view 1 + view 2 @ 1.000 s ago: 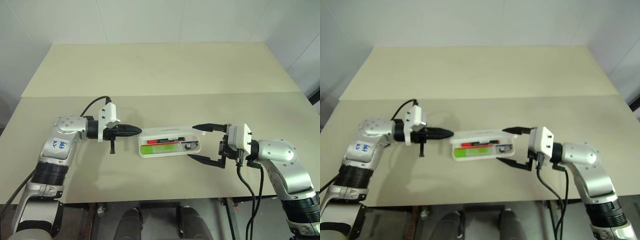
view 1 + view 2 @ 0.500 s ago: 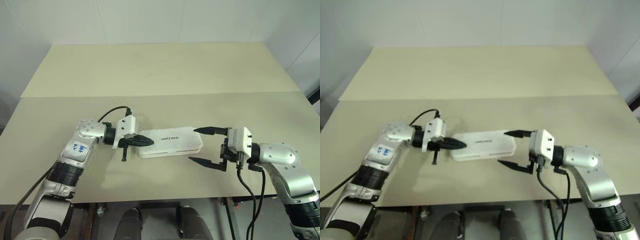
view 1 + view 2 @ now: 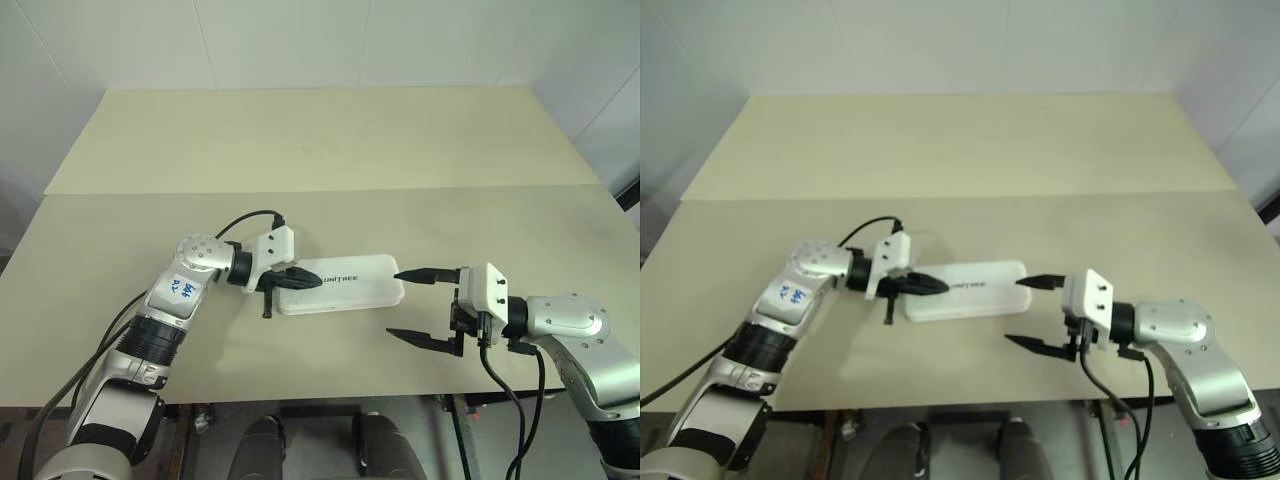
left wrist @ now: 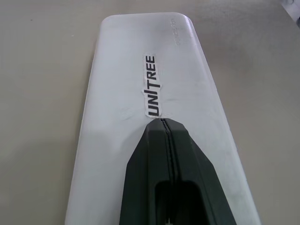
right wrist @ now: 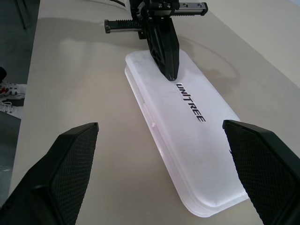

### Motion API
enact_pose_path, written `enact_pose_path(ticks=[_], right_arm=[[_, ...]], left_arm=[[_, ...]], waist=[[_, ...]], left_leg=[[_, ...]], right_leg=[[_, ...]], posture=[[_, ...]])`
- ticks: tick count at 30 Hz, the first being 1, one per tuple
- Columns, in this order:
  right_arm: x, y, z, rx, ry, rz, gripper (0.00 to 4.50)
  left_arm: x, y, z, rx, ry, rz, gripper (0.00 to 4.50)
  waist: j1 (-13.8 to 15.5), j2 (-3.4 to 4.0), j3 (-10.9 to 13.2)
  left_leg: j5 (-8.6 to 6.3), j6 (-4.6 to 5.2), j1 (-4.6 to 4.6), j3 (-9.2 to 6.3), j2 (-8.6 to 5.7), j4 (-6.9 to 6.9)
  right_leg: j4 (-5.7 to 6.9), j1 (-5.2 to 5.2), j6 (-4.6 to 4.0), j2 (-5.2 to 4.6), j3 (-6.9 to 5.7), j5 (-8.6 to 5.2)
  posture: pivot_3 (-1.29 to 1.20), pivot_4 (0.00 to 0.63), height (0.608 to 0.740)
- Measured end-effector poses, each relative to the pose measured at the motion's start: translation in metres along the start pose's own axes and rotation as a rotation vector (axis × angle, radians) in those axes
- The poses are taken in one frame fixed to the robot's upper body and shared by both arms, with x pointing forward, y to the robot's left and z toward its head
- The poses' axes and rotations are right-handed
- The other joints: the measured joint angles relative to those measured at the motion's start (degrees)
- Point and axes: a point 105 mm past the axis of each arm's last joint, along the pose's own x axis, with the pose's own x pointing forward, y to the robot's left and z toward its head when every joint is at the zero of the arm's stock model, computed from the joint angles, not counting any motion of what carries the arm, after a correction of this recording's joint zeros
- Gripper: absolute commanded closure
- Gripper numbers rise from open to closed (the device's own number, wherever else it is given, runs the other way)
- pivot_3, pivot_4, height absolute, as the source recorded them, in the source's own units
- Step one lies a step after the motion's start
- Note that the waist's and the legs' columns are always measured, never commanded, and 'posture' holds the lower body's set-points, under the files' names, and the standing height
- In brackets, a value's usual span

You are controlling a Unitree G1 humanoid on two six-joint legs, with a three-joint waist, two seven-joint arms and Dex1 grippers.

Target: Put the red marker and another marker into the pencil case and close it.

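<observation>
The flat white rectangular hard-plastic pencil case (image 3: 342,283) is found lid-up on the beige surface (image 3: 320,150). The clenched left tool (image 3: 316,280) is pressed on its lid. The right tool (image 3: 412,305) is held spread wide, empty, just beside the case's opposite end.

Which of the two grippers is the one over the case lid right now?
The left gripper: its shut fingers sit over the closed pencil case, by the lettering. The right gripper stands open, off the case's other end.

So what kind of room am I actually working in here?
Probably a lab or test room, not a home: a plain beige table against bare white walls, with nothing on it but the closed white pencil case. A cable hangs at the front edge.
</observation>
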Motion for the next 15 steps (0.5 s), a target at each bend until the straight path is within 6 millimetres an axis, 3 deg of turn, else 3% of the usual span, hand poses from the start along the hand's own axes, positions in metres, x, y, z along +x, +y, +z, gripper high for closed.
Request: enact_pose_path(ticks=[8,15], right_arm=[[0.001,-0.001,0.002,0.0,-0.003,-0.011,0.0],[0.001,-0.004,0.004,-0.007,-0.007,-0.016,0.0]], left_arm=[[0.002,-0.015,0.003,-0.017,0.015,-0.034,4.48],[-0.03,-0.018,-0.001,-0.117,-0.041,0.036,4.48]], waist=[[-0.01,-0.01,0.0],[-0.16,-0.02,0.0]], left_leg=[[0.01,0.0,0.0,-0.03,0.0,-0.04],[0.01,0.0,0.0,-0.02,0.01,-0.05]], right_leg=[[-0.02,-0.01,-0.01,0.01,0.01,0.0],[0.06,-0.07,-0.04,0.04,0.05,-0.01]], posture=[[0.0,0.15,0.74],[0.0,0.15,0.74]])
